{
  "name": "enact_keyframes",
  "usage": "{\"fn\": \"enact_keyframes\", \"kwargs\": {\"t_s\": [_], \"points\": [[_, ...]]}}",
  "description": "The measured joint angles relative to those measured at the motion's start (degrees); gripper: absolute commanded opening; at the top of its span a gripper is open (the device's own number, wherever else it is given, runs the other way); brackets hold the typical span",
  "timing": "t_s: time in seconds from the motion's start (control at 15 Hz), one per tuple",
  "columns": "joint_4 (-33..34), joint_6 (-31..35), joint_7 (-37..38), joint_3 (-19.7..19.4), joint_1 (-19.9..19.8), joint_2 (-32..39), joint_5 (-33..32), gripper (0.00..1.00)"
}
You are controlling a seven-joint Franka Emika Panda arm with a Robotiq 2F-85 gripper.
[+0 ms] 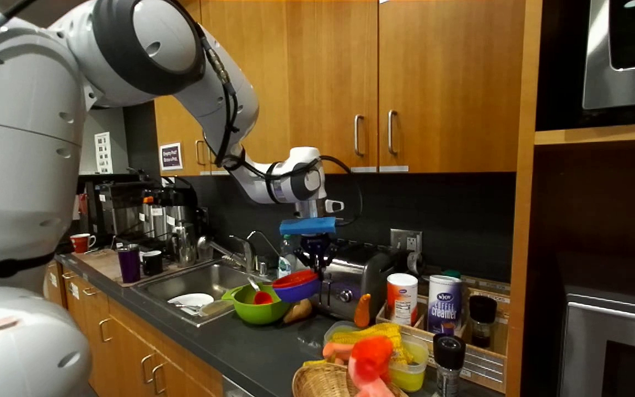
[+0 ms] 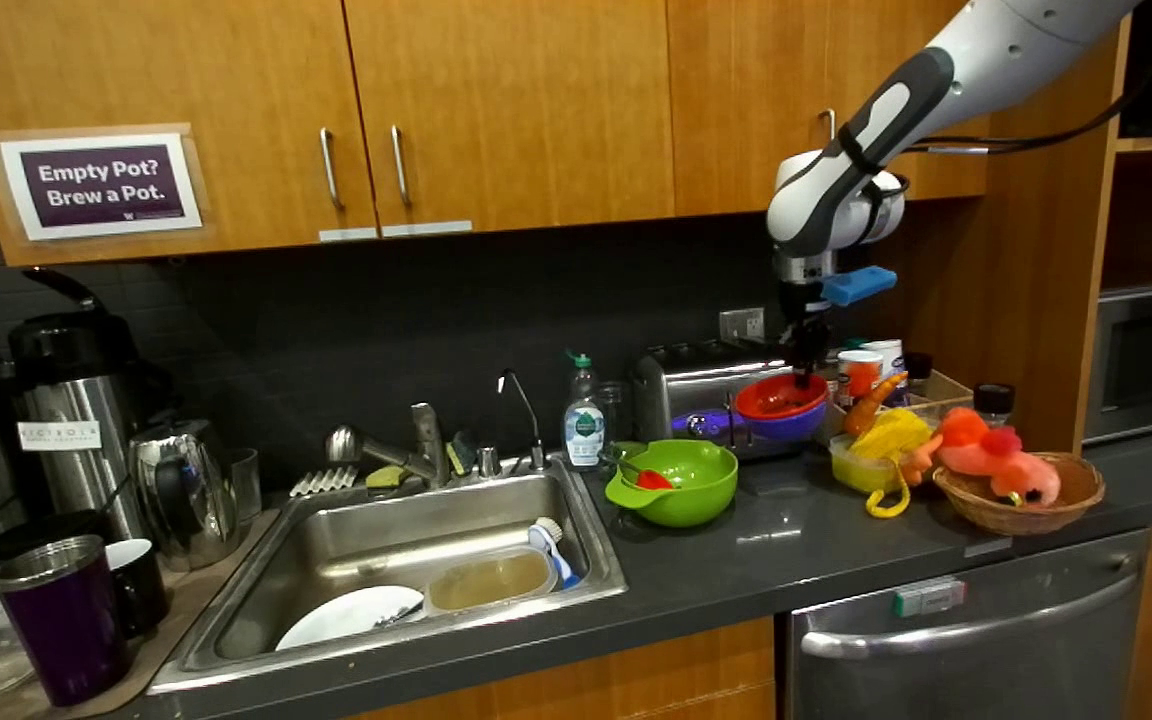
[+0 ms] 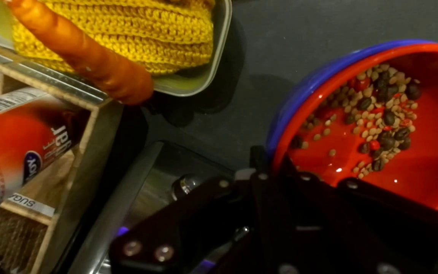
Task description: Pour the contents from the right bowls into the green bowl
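Note:
The red bowl (image 1: pixel 295 279) is nested inside the blue bowl (image 1: pixel 298 292). Both hang tilted above the counter in both exterior views, to the right of the green bowl (image 2: pixel 681 507) and higher than it in an exterior view. My gripper (image 3: pixel 270 161) is shut on the rims of both bowls, one finger inside the red bowl (image 3: pixel 428 152) and one outside the blue bowl (image 3: pixel 302 87). Beige grains, dark beans and red bits lie in the red bowl. The blue bowl's inside is hidden. The green bowl stands on the counter with a red spoon (image 1: pixel 263 298) in it.
A toaster (image 2: pixel 711 375) stands behind the held bowls. A soap bottle (image 2: pixel 585 425) and the sink (image 2: pixel 596 560) are left of the green bowl. A tub with yellow knit (image 3: pixel 158 38), a carrot (image 3: pixel 101 68), a wooden box (image 3: pixel 86 140) and a wicker basket (image 2: pixel 1021 510) are to the right.

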Motion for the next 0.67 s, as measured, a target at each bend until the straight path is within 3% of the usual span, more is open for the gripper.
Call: {"fn": "enact_keyframes", "kwargs": {"t_s": [0.67], "points": [[1.83,-1.80,1.64,0.51,3.75,-0.44,-2.28,0.02]]}}
